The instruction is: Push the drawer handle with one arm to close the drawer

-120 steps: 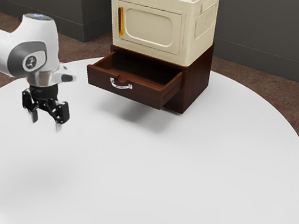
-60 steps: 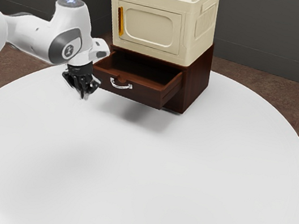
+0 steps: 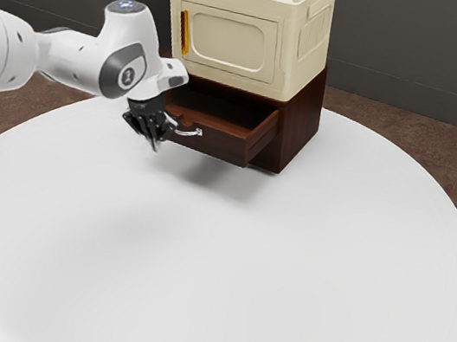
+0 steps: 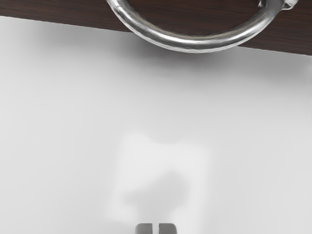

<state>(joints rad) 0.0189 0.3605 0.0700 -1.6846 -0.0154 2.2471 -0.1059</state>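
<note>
brown wood makes up the drawer, which stands open from the front of its cabinet; the interior can be seen from above. 1 silver handle, a curved metal bar, is fixed to the drawer's front face. on top of the cabinet rests 1 cream box with 2 raised rails and an upright orange grip on its front. both units stand on a round white table.

my arm enters from the exterior view's left, and my gripper hangs in front of the drawer, its fingers pointing down. in the exterior view it covers part of the drawer's front and 1 end of the handle. i read the gripper as closed on nothing: in the wrist view the 2 grey fingertips lie side by side, parted by a narrow slit. the same view gives me the handle as a shiny arc against the dark wood, near the fingertips but apart from them, with white tabletop visible between.
</note>
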